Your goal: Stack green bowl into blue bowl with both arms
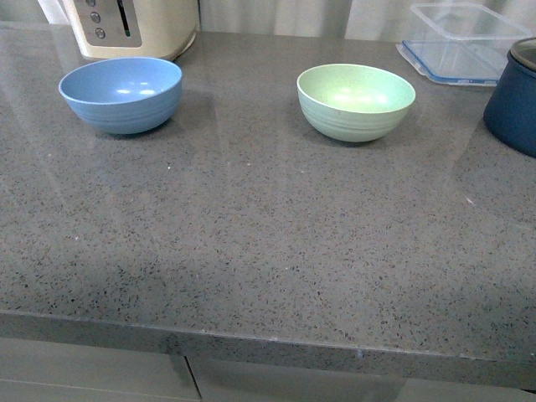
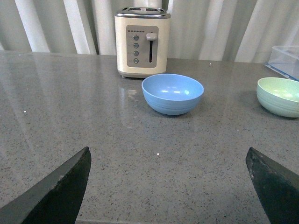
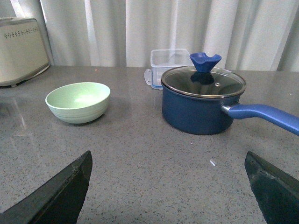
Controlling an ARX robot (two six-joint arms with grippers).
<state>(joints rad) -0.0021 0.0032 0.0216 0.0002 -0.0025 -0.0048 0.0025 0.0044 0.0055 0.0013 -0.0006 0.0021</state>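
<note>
The left end effector is spread wide and holds nothing, only its two dark fingertips showing, and the right end effector is equally wide and empty. How high either hangs over the table is hard to judge from so little of them. Ahead of the left end effector, roughly in line with the gap between its fingers but well apart from it, sits the blue bowl, upright and empty. Ahead of the right end effector and off toward the left arm's side sits the green bowl, also out of reach, with a navy pot nearer that end effector's own line. The two bowls stand well apart, so by my reading nothing of the stacking is done: grasping the green bowl, carrying it across and lowering it into the blue one all remain. The green bowl is pale mint, matte and faintly speckled, with fine ridges around its lower outside. It rests level and open side up.
</note>
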